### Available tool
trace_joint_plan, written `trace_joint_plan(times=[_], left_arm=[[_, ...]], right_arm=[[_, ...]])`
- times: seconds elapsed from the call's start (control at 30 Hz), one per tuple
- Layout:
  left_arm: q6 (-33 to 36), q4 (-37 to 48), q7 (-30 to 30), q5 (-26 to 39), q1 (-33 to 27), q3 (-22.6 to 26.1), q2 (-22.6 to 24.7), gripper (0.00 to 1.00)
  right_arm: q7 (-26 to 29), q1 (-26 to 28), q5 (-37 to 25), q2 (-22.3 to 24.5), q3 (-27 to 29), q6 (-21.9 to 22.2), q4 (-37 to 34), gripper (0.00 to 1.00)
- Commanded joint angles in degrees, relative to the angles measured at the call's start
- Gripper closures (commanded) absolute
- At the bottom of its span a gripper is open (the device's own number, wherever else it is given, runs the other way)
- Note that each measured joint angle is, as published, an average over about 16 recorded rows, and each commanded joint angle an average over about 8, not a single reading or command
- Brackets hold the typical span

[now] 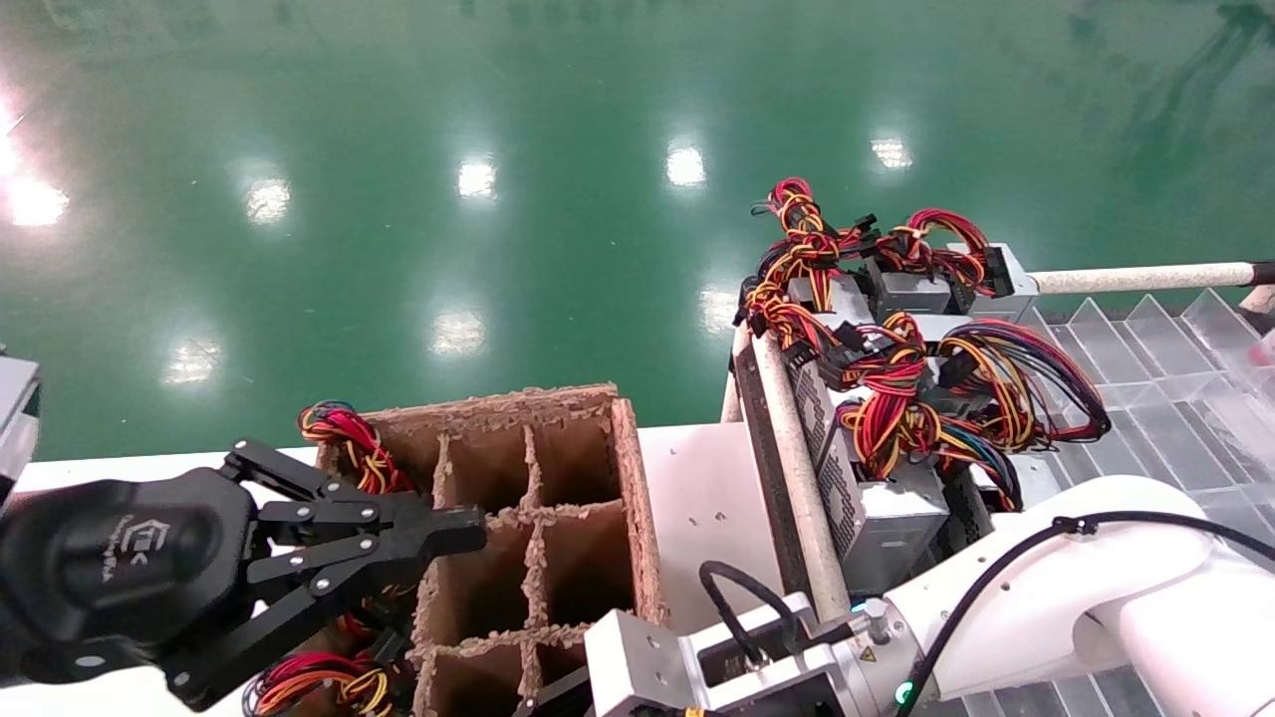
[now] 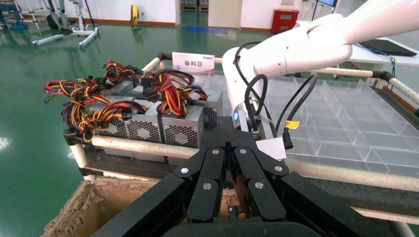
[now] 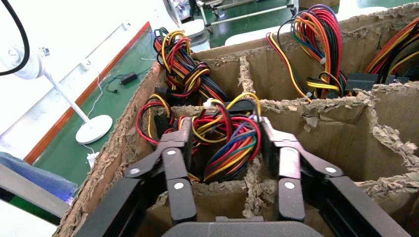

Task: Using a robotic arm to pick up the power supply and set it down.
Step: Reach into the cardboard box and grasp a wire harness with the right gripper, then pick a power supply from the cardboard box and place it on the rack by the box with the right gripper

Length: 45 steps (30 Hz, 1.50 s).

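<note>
The power supply (image 3: 228,148) I was after sat down in a cell of the cardboard box (image 3: 116,148), in the middle of the right wrist view. Only its red, yellow, blue and black cable bundle showed, and the metal case was hidden below. The right gripper (image 3: 225,131) stood spread wide, one finger on either side of that bundle with nothing clamped. I could not tell whether the pads touched the wires.

My main worry was closing on the cables alone. They would likely slip or stretch, and the case could hang crooked or drop. Loops from the neighbouring bundle (image 3: 185,74), toward the upper left, lay close and might snag on the way up.

The ragged dividers (image 3: 243,74) hemmed the fingers in tightly, so I judged a straight lift the only clean way out. Any sideways drift could catch a torn edge.

In the head view the left gripper (image 1: 468,533) hung at lower left over the box, fingers pressed together and empty, near the right arm (image 1: 1046,558). A collision there seemed possible. At right, the rack's spare power supplies (image 1: 877,508) crowded against the rail (image 1: 797,478). Open room lay on the white table (image 1: 697,478) between box and rail.
</note>
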Motion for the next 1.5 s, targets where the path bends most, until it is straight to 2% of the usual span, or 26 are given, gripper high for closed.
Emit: trace_joint_plan(times=[0.03, 0.63, 1.0, 1.23, 1.5], left_arm=[[0.00, 0.00, 0.00, 0.00, 0.00, 0.00, 0.00, 1.00], [0.00, 0.00, 0.00, 0.00, 0.00, 0.00, 0.00, 1.00], [0.00, 0.00, 0.00, 0.00, 0.00, 0.00, 0.00, 1.00], [0.00, 0.00, 0.00, 0.00, 0.00, 0.00, 0.00, 1.00], [0.00, 0.00, 0.00, 0.00, 0.00, 0.00, 0.00, 1.00]], right_arm=[[-0.43, 0.28, 0.58, 0.04, -0.74, 0.04, -0.33, 1.00], [-3.01, 1.75, 7.34, 1.40, -4.27, 0.05, 0.71, 1.00], [-1.08, 2.95, 15.25, 7.59, -4.48, 0.32, 10.33, 1.00], [1.09, 4.07, 22.50, 12.28, -2.32, 0.79, 17.69, 1.00], [3.35, 7.35, 29.26, 16.22, 0.47, 0.63, 21.90, 1.00]])
